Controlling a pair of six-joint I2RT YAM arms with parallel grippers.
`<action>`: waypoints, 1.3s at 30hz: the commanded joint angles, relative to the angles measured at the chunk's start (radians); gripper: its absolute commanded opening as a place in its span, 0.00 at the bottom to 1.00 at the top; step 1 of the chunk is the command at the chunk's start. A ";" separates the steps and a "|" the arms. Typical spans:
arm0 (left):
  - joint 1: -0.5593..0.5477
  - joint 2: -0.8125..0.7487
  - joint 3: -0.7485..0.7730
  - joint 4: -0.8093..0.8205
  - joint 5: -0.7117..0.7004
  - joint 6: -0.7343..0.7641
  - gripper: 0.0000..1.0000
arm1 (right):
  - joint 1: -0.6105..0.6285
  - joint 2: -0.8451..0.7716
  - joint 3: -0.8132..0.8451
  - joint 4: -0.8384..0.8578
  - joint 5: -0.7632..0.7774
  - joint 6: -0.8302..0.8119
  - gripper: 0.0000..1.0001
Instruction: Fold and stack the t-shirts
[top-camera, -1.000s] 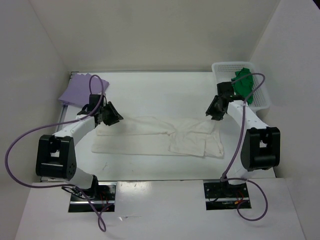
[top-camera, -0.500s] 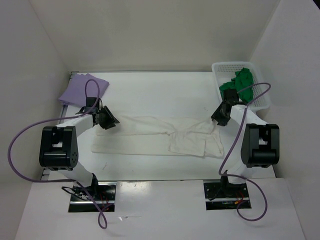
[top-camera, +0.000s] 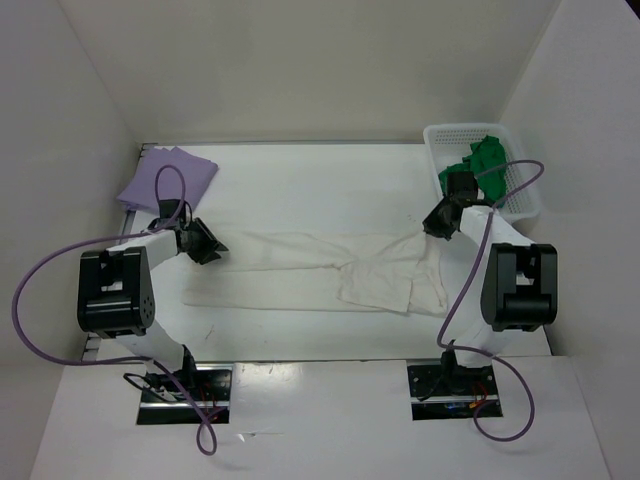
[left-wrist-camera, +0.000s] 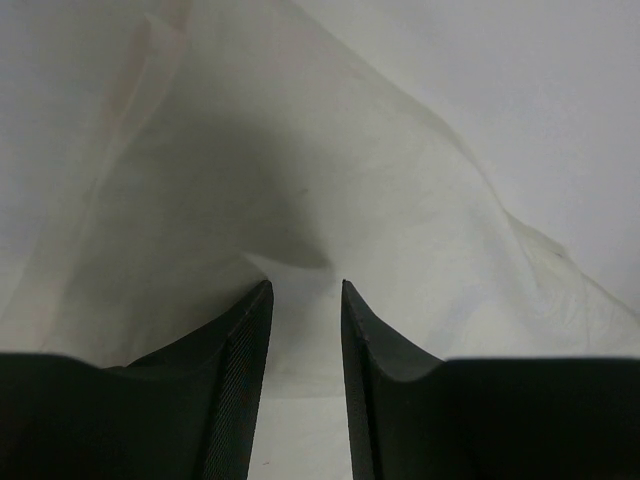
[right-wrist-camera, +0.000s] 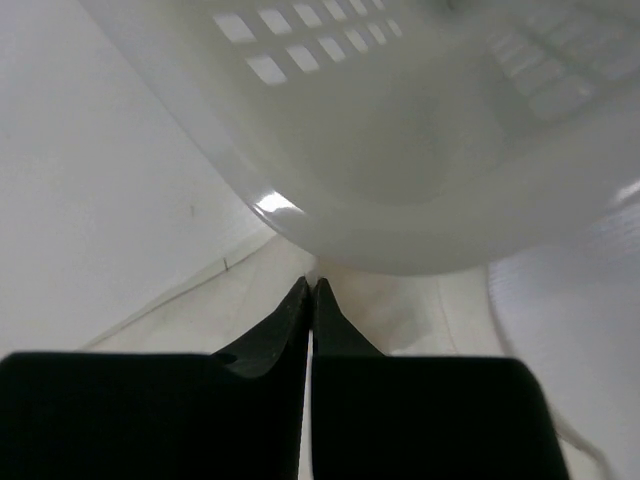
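Observation:
The cream white t-shirt (top-camera: 310, 275) lies spread across the middle of the table. My left gripper (top-camera: 207, 247) is at its far left corner. In the left wrist view its fingers (left-wrist-camera: 305, 285) stand a little apart, with cream cloth (left-wrist-camera: 330, 180) rising just ahead of the tips. My right gripper (top-camera: 436, 228) is at the shirt's far right corner. Its fingertips (right-wrist-camera: 312, 283) are pressed together on the cloth's edge (right-wrist-camera: 400, 310). The lavender t-shirt (top-camera: 165, 178) lies folded at the back left. The green t-shirt (top-camera: 488, 160) sits bunched in the basket.
The white mesh basket (top-camera: 430, 135) stands at the back right, close behind my right gripper, and its wall (right-wrist-camera: 400, 150) fills the upper right wrist view. White walls enclose the table on the left, back and right.
The right gripper dropped onto the shirt's far right corner and closed. The left gripper slid left and down to the shirt's far left corner, its opening unchanged.

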 joint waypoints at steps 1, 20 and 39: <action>0.013 0.006 -0.008 0.007 0.009 -0.017 0.41 | 0.005 0.043 0.087 0.067 0.042 -0.005 0.01; -0.011 -0.206 0.052 -0.068 -0.057 0.025 0.41 | 0.090 -0.005 0.245 -0.058 0.120 -0.090 0.47; 0.160 -0.045 -0.065 -0.042 0.067 -0.015 0.42 | 0.266 0.130 0.010 0.000 -0.053 0.090 0.03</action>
